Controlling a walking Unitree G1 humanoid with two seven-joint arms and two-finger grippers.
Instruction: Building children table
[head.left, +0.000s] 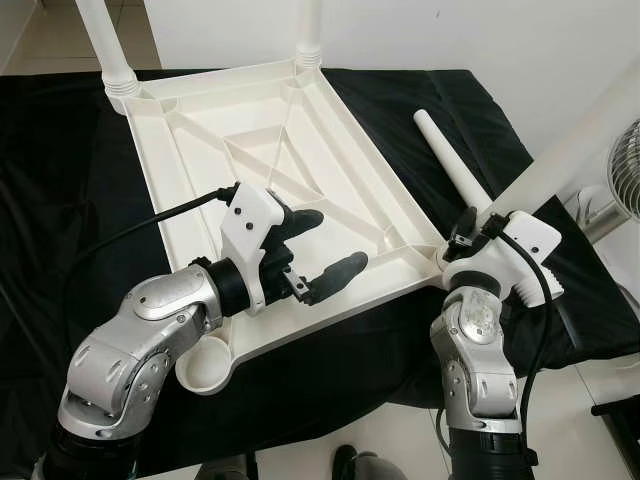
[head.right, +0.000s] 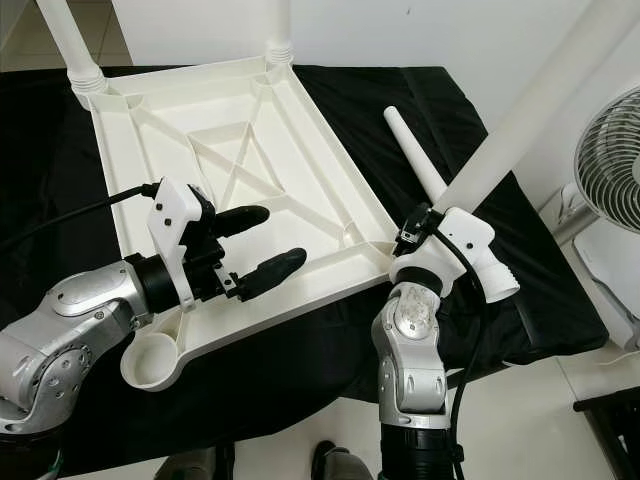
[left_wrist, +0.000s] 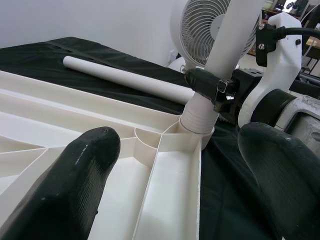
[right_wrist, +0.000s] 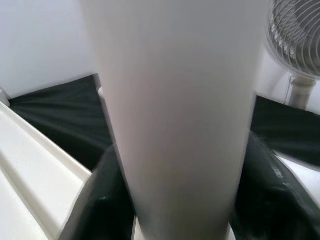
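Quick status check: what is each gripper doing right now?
Left gripper: open, holding nothing, hovering over the upturned tabletop.
Right gripper: closed around the table leg standing in the tabletop's corner socket.

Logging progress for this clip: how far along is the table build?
Two far-corner legs stand in the upturned tabletop. The right gripper is shut on the third leg at its near-right socket. Left gripper hovers open. Remaining: the loose leg and empty near-left socket.

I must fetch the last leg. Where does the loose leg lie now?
The loose leg lies flat on the black cloth, on the robot's right of the tabletop, just beyond the right end effector.
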